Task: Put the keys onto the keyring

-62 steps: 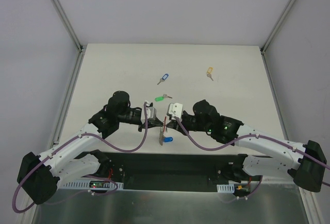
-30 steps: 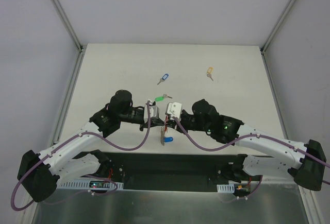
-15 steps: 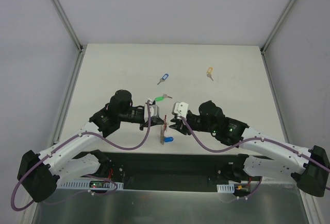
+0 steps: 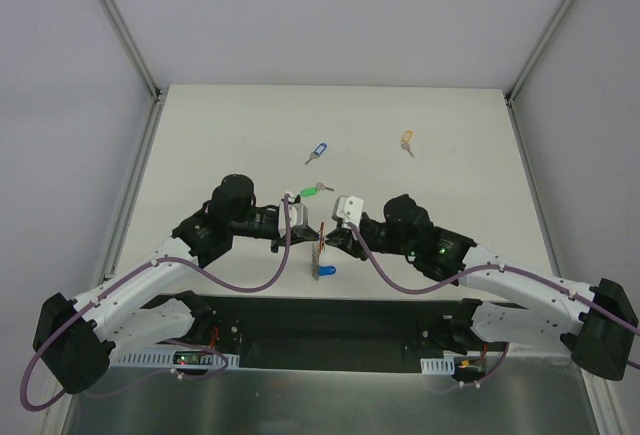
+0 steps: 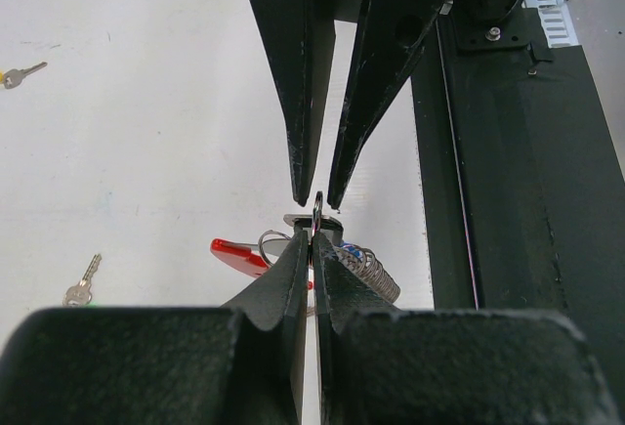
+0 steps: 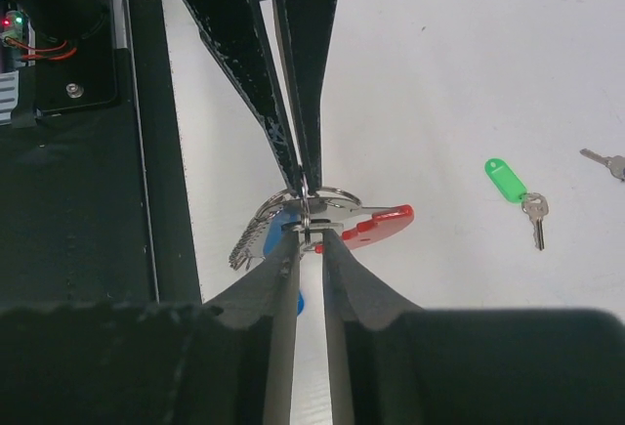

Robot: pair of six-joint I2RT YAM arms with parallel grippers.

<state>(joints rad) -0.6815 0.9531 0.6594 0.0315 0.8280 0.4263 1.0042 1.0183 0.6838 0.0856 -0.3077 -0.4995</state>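
Facing each other near the front edge of the table (image 4: 240, 135), the left gripper (image 4: 311, 238) and right gripper (image 4: 326, 242) have the keyring (image 4: 319, 251) between them. From the top camera it is only a thin red-and-grey sliver with a blue tag (image 4: 326, 271) below it, and neither grip can be judged there.

The left wrist camera fills that in. The left gripper is pinched tight on a thin metal ring of the keyring, with the red band (image 5: 237, 253) out to one side and the grey ribbed strap (image 5: 377, 276) to the other. The right gripper's tips stand slightly parted on either side of the ring's top, with pale table showing in both gaps.

The right wrist camera shows the green key (image 6: 510, 187) lying flat on the table beyond the keyring. The top view takes in the blue key (image 4: 317, 151) and the yellow key (image 4: 406, 140), both well apart from the grippers.
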